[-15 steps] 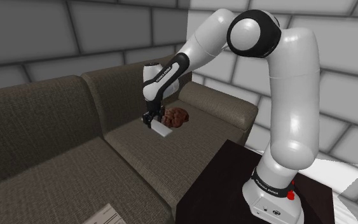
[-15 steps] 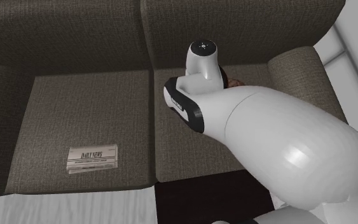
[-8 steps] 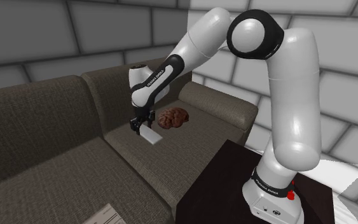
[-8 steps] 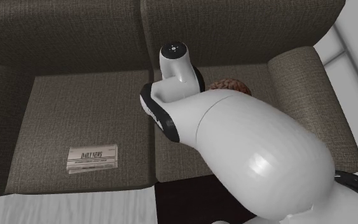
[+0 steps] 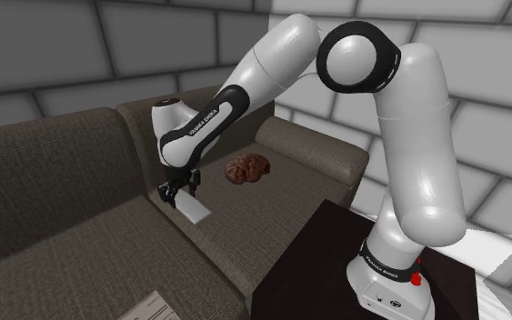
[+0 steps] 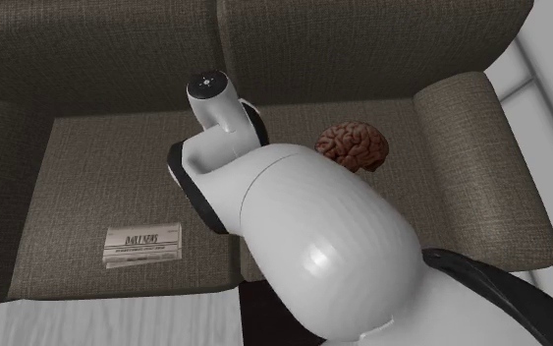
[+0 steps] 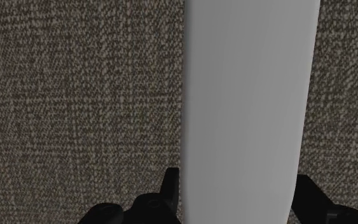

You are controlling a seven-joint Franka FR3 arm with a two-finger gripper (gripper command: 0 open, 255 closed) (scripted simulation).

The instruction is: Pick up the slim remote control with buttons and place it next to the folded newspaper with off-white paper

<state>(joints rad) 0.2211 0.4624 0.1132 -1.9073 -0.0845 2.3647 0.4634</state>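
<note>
Remote control (image 5: 193,211): a plain pale grey slab with no buttons visible, clasped at one end by my pincer (image 5: 177,191). It is well apart from the folded newspaper (image 5: 154,307).

Shoulder view, from its left:
- The newspaper lies at the lower edge, on the front of the nearer seat cushion of the brown fabric sofa (image 5: 63,227).
- Next, my pincer hangs over the seat near the seam between the two cushions. The remote slants down from it toward the view's right.
- Further right, a reddish-brown, brain-shaped object (image 5: 248,169) rests on the far cushion, apart from the remote.
- My dark stand (image 5: 326,245) is at lower right.

Second exterior view, from its left:
- The newspaper (image 6: 143,244) sits near the front edge of the left cushion of the sofa (image 6: 117,147).
- My arm covers the middle.
- The brain-shaped object (image 6: 353,145) lies on the right cushion.

Wrist view: the two black fingers of my pincer (image 7: 238,191) press against both long sides of the remote (image 7: 247,108). Sofa weave lies behind it.
</note>
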